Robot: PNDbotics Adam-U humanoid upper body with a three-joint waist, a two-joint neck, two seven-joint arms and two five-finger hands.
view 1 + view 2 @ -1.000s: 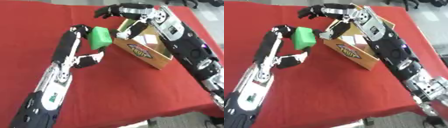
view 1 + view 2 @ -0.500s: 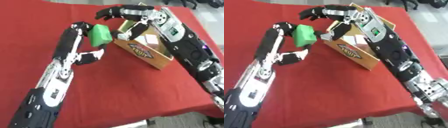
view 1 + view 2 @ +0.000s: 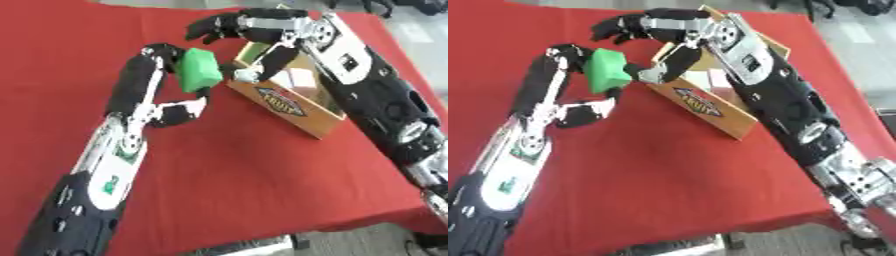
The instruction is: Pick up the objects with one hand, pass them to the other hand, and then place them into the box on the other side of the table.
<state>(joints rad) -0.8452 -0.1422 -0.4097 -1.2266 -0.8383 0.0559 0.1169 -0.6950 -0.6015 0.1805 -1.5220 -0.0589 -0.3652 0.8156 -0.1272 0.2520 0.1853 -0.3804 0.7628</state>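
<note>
You'd kept the green block (image 3: 200, 70) almost where it was a sec ago, so it sat in the upper middle of the frame, just left of the wooden box (image 3: 289, 102). Your left hand (image 3: 164, 56) was curled round it, gripping from the block's left side, w/ the arm reaching up from the lower left. The right hand (image 3: 229, 31) hung spread over the block's top right, fingers apart and arched, thumb side dropping down toward the block's right edge beside the box corner. I couldn't tell whether that thumb actually touched the block (it looked v. close).

What that meant for the task: the pick-up was done, and you were at the handover. The receiving hand was open and in place but hadn't closed on anything yet, so the block was still carried by the left only.

Vs the earlier frame: the block was about as near the right hand and about as high in the picture, and the gap between them was still almost nothing. The right hand had kept roughly the same spread pose above the box's upper left corner. The box hadn't shifted on the red tablecloth (image 3: 245, 170), and pale items (image 3: 302, 80) lay inside it as before
</note>
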